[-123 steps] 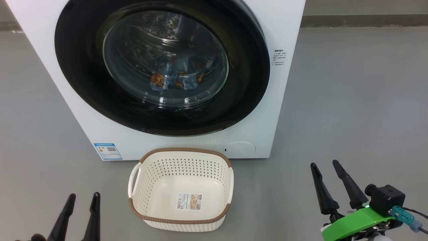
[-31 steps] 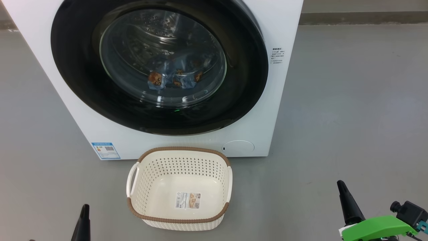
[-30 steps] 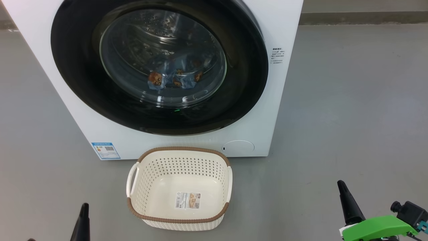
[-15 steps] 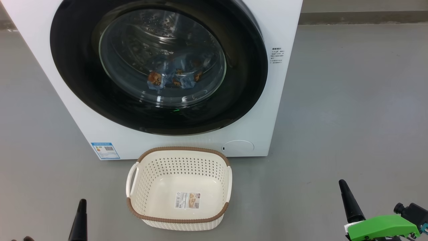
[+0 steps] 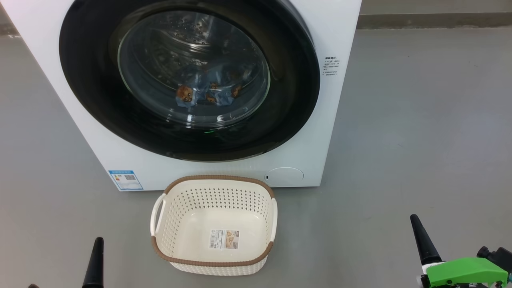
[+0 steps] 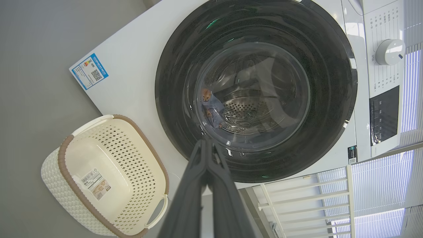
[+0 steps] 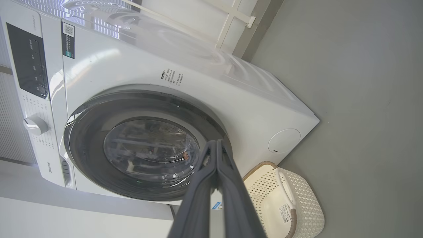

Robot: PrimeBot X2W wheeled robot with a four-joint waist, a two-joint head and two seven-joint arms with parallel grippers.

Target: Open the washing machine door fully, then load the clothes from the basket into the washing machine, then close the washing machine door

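The white washing machine (image 5: pixel 332 36) stands ahead with its round black-rimmed door (image 5: pixel 100 108) shut flat against the front. Through the glass I see light blue clothes (image 5: pixel 204 94) with orange-brown figures lying in the drum; the left wrist view shows the clothes (image 6: pixel 211 107) too. The cream basket (image 5: pixel 160 244) with a brown rim sits on the floor before the machine, holding only its label sticker. My left gripper (image 5: pixel 97 244) is shut at the lower left and my right gripper (image 5: pixel 416 224) shut at the lower right, both apart from everything. Each wrist view shows fingers pressed together: left gripper (image 6: pixel 206 145), right gripper (image 7: pixel 216 145).
Bare grey floor (image 5: pixel 420 120) spreads around the machine and basket. A blue energy sticker (image 5: pixel 125 180) and a round filter cap (image 5: pixel 285 176) mark the machine's lower front. A white railing (image 6: pixel 297 195) stands beside the machine.
Four seconds ago both grippers stood open; now both are shut and sit lower in the head view. Over the last second the right gripper drifted slightly right. The door, clothes and basket are unmoved.
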